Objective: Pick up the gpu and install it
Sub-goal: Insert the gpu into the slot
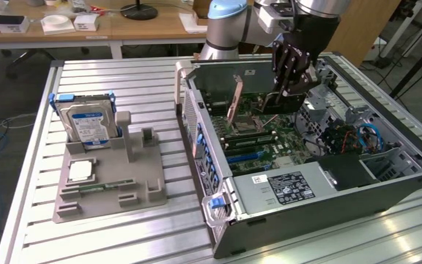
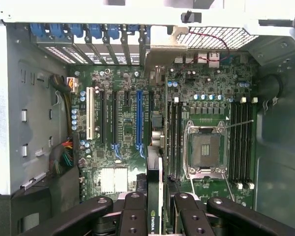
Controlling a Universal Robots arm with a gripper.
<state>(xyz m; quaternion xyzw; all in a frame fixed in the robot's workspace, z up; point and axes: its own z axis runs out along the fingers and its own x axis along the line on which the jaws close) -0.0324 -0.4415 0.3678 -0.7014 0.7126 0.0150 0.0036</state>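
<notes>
My gripper [image 1: 284, 98] hangs inside the open computer case [image 1: 387, 190], shut on the gpu [image 1: 268, 103], which it holds on edge well above the motherboard [image 1: 270, 140]. In the wrist view the gpu [image 2: 154, 189] runs edge-on from between my fingers [image 2: 133, 216] toward the rear slots. Its silver bracket [image 2: 162, 53] sits by the case's back wall. The card lies along a black slot right beside the long blue slot [image 2: 139, 118]. Its edge does not touch the slot.
A grey fixture [image 1: 112, 184] on the slatted table [image 1: 108, 242] holds a silver hard drive [image 1: 86, 122] with blue clips, a chip [image 1: 81, 171] and a memory stick [image 1: 103, 187]. Inside the case are the power supply [image 1: 288, 187], the processor socket [image 2: 205, 150] and cables [image 2: 64, 157].
</notes>
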